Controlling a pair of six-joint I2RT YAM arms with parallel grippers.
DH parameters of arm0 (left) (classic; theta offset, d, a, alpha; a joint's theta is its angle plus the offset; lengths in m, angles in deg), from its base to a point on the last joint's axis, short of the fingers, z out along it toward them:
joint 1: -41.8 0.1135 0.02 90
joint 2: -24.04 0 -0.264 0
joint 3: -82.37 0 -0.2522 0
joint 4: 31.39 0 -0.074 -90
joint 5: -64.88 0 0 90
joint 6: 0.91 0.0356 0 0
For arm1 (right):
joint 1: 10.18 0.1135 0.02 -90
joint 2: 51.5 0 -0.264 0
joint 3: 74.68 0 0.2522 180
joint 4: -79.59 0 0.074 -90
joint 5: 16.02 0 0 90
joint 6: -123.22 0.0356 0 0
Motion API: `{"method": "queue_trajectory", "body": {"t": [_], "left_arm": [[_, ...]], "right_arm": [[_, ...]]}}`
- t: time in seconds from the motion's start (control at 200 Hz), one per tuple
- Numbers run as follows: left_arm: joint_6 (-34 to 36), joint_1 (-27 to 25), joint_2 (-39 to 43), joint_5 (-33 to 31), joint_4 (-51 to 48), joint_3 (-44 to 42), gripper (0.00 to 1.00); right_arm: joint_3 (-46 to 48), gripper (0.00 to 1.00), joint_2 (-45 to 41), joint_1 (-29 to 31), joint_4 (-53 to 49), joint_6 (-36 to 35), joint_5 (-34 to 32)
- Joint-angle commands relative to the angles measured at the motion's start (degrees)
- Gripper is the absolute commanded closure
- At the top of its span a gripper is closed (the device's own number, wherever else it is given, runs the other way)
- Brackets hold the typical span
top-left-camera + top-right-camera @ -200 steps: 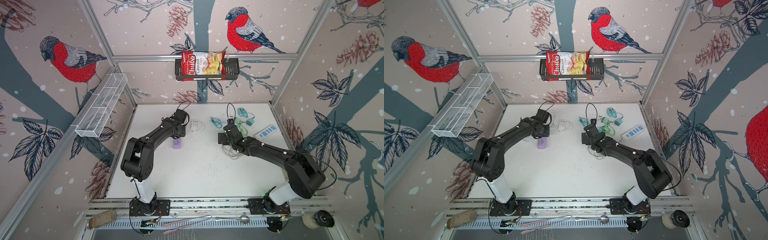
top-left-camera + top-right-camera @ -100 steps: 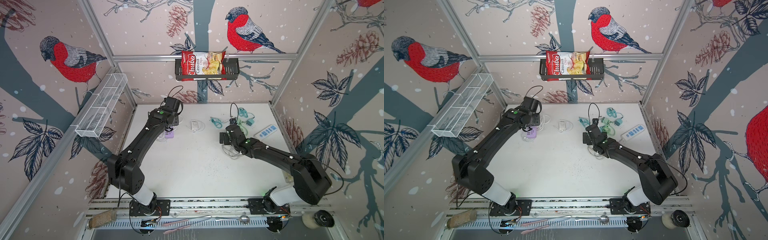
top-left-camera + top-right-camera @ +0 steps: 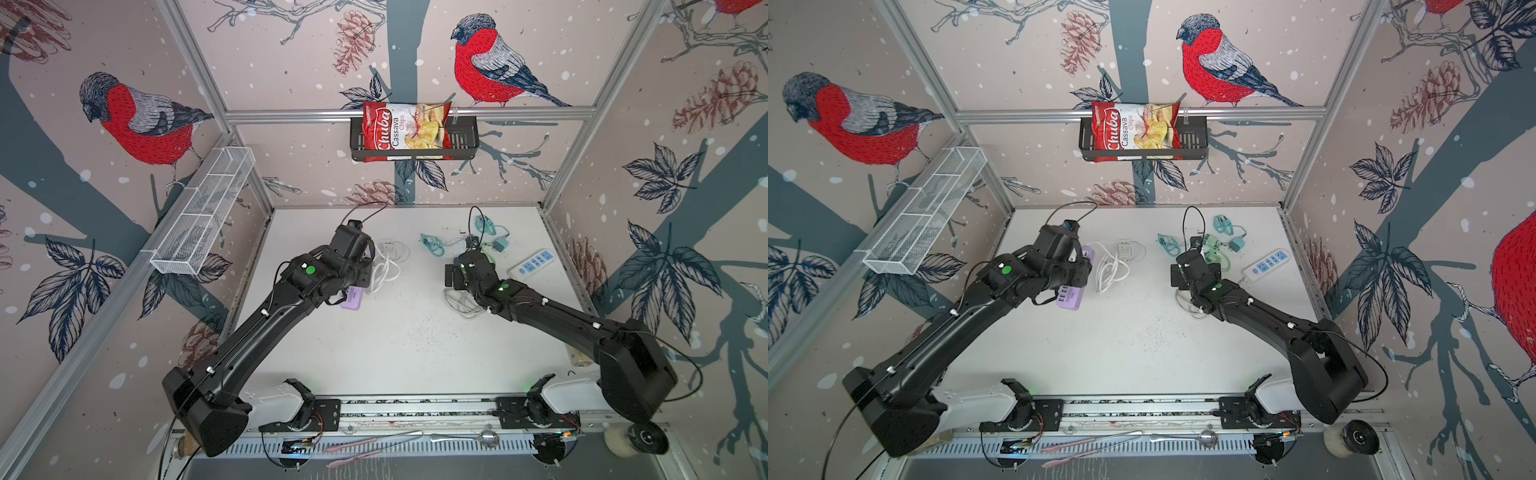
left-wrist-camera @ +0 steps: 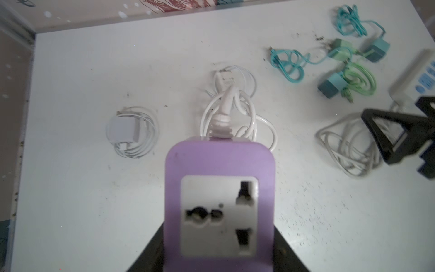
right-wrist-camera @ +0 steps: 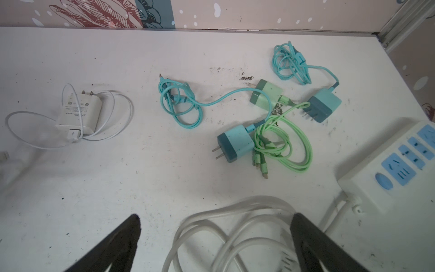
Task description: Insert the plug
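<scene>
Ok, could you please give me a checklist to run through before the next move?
1. Purple socket block held in left gripper: ok.
2. Its visible socket empty: ok.
3. Right gripper open and empty: ok.
4. A plug in hand: not ok; the teal charger lies loose on the table.
5. White cable coil beneath the right gripper clear of its fingers: cannot tell.
</scene>
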Motion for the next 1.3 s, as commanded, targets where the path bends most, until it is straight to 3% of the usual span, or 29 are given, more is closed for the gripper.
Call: {"method": "queue_trajectory", "body": {"t": [0.0,0.135,0.27,0.45,0.66,0.89,1.076,1.291], "left_arm": [[0.9,-3.5,2.5,0.2,4.9,-4.0,0.75],[2.2,-7.0,4.1,2.5,12.1,-12.0,0.74],[6.6,-11.5,-0.5,3.9,18.5,-16.4,0.74],[12.0,-16.8,-15.4,3.6,18.2,-7.8,0.78],[16.6,-17.2,-26.1,1.0,16.8,-0.5,0.84],[14.4,-15.5,-23.3,-4.1,15.7,-6.8,0.86],[6.5,-12.4,-15.6,-2.3,15.5,-16.2,0.81],[1.8,-11.8,-16.6,0.3,14.0,-17.7,0.77]], "right_arm": [[0.9,0.0,-1.4,-2.0,-1.7,0.3,-2.3],[1.1,0.0,-2.4,-6.1,-3.9,3.0,-0.2],[2.3,0.0,-4.1,-8.8,-4.6,3.3,0.6],[4.1,0.0,-8.0,-13.2,-5.7,2.9,1.7],[7.2,0.01,-12.6,-16.1,-3.6,3.1,4.8],[7.6,0.0,-10.8,-14.7,-2.7,2.7,8.4],[3.6,0.0,-4.1,-9.9,-2.9,2.9,7.0],[-5.9,0.01,6.0,-6.7,-4.3,2.9,5.3]]}}
